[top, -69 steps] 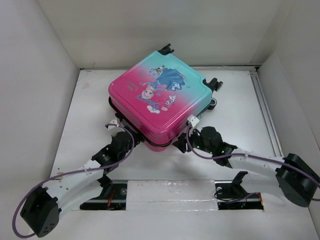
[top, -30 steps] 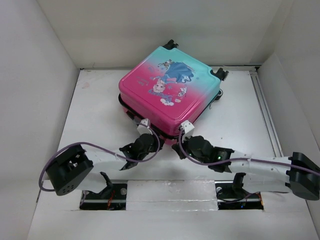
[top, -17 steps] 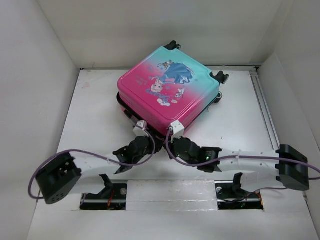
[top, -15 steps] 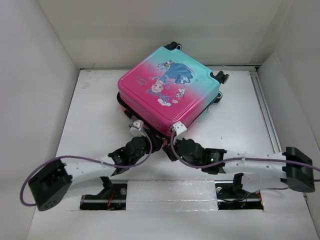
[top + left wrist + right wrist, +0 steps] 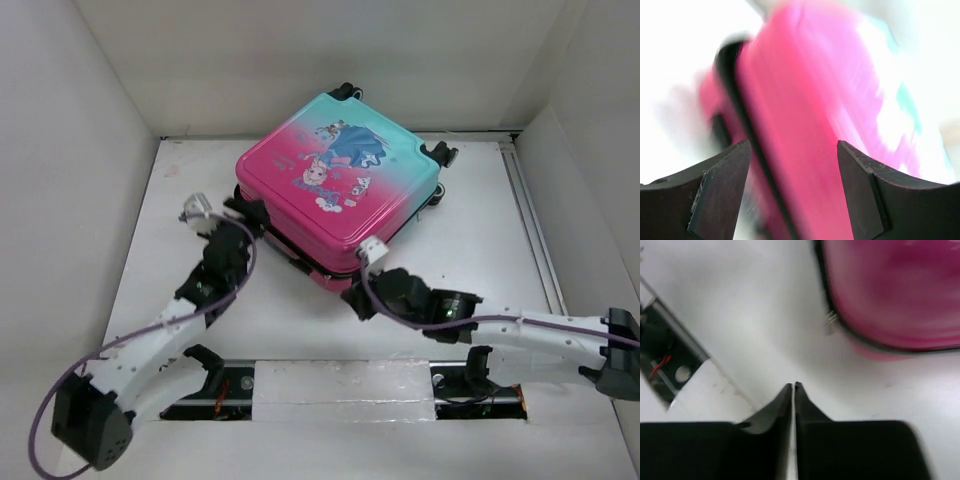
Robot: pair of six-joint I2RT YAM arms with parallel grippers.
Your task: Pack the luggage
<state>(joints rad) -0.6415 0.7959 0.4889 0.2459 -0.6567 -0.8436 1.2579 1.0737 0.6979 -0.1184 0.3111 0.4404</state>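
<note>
The luggage [image 5: 335, 180] lies flat and closed on the white table, its pink-to-teal printed shell facing up and its wheels toward the back. My left gripper [image 5: 238, 218] is at the case's left edge. In the left wrist view it [image 5: 792, 146] stands open, with the blurred pink shell [image 5: 805, 100] and dark zipper seam beyond the fingers. My right gripper [image 5: 353, 298] hovers low over the table just off the front corner. In the right wrist view its jaws [image 5: 793, 386] are pressed almost together with nothing between them. The pink corner [image 5: 890, 290] sits up and to the right.
White enclosure walls stand at the left, back and right. A slotted rail [image 5: 340, 385] with the arm bases runs along the near edge, and shows as the rail slot [image 5: 665, 360] in the right wrist view. A metal track [image 5: 530, 220] borders the table's right side.
My left arm swung from the case's front corner round to its left side and its jaws opened. The right gripper drew back a little from the front corner. The luggage stayed put over the last second.
</note>
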